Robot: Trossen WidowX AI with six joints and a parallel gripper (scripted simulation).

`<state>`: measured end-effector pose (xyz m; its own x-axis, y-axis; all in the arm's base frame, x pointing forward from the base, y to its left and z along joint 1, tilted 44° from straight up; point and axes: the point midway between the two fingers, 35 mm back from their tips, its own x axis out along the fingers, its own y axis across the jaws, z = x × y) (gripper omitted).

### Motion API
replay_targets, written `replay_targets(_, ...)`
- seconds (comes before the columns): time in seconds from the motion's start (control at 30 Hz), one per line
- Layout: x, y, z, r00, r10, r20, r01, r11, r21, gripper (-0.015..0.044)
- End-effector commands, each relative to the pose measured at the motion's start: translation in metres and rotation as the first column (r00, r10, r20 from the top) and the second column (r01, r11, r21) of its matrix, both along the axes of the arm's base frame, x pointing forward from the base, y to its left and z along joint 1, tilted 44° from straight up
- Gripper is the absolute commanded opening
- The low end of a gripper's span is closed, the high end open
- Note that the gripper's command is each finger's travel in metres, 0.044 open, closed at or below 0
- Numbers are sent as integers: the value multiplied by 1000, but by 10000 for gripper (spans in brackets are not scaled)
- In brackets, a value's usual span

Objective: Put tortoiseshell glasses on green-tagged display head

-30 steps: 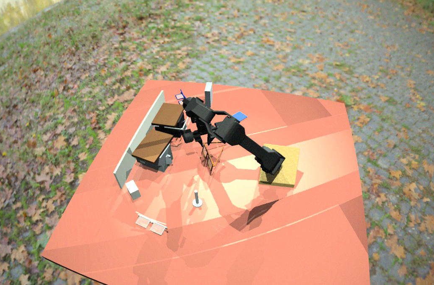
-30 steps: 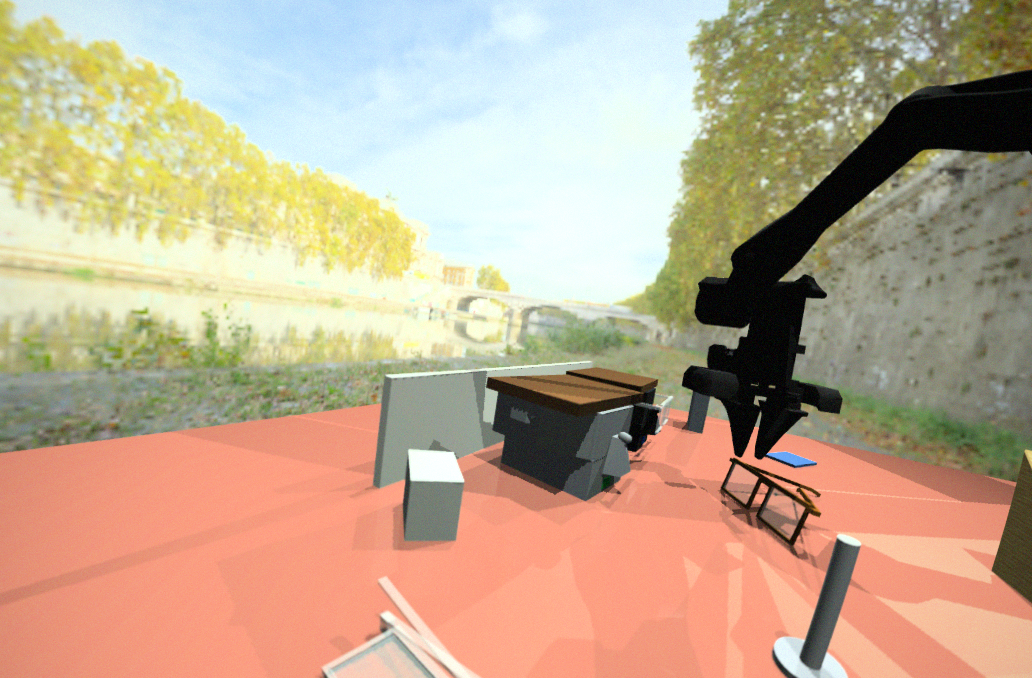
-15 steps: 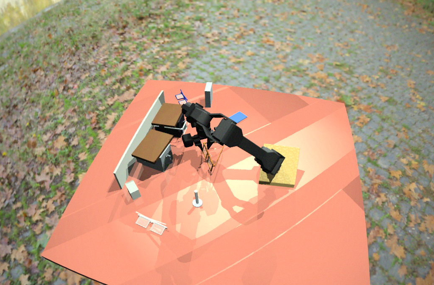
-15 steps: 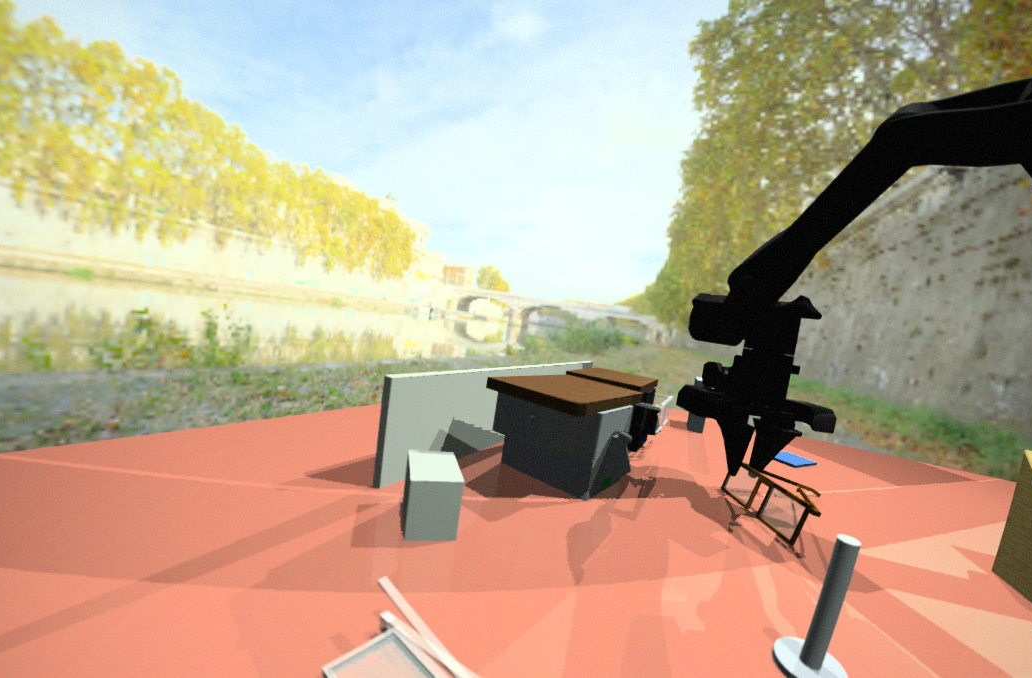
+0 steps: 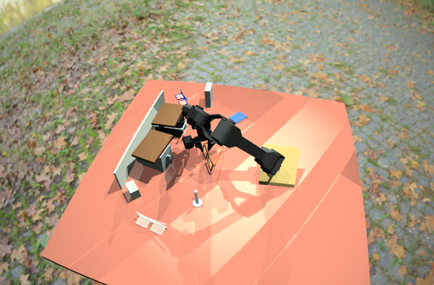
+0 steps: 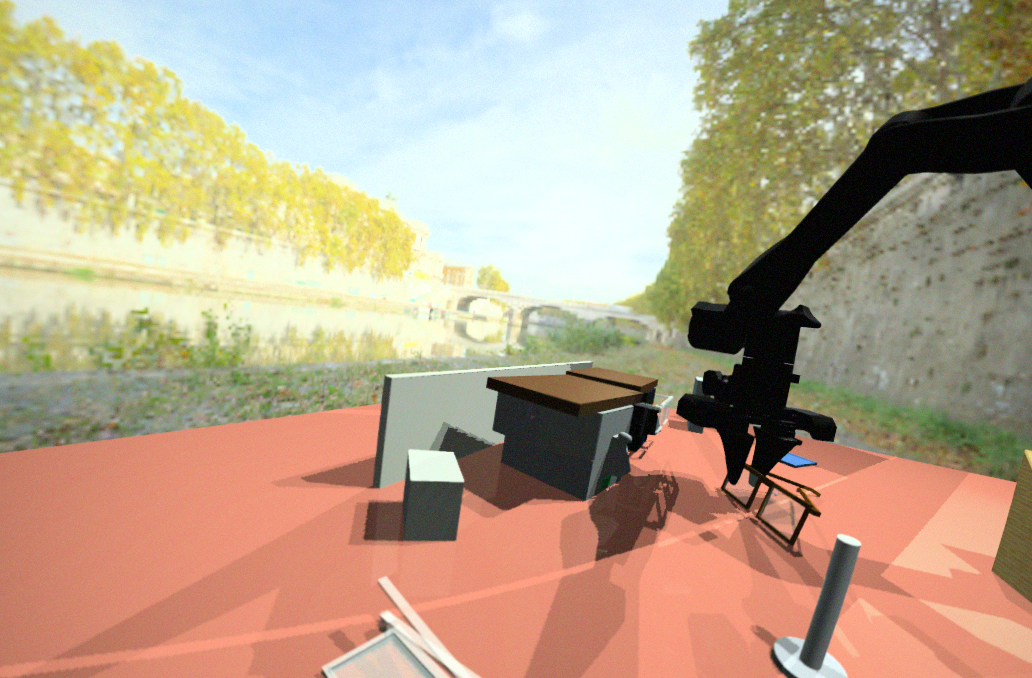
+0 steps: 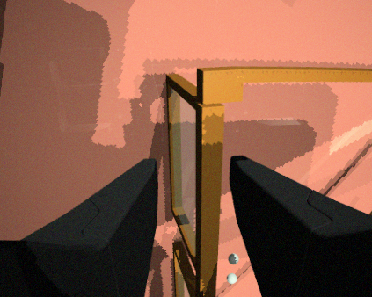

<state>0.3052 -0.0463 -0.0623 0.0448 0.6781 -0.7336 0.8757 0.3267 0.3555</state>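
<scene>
We are straddling the front of the tortoiseshell glasses (image 7: 210, 144) with our gripper (image 7: 193, 163), its fingers narrowed but gapped on both sides, grasping nothing. The glasses are resting on the table (image 7: 58, 97), with the display heads (image 6: 549, 439) standing beyond.

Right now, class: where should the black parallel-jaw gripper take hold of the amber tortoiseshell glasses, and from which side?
Grip the front frame of the tortoiseshell glasses over one lens, from above. They stand on the salmon table, front upright, so the gripper can straddle that thin bar.
</scene>
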Motion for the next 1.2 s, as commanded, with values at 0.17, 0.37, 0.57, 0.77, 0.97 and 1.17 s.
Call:
replay_targets(0.17,-2,-1,-1,1000,-4,-3,4,1000,1,87)
replay_targets(0.37,-2,-1,-1,1000,-4,-3,4,1000,1,47)
replay_targets(0.57,-2,-1,-1,1000,-4,-3,4,1000,1,7)
replay_targets(0.77,-2,-1,0,1000,-4,-3,4,1000,1,0)
replay_targets(0.97,0,-21,18,1000,-5,-4,5,1000,-2,0)
replay_targets(1.17,-2,-49,45,1000,-5,-5,5,1000,-2,0)
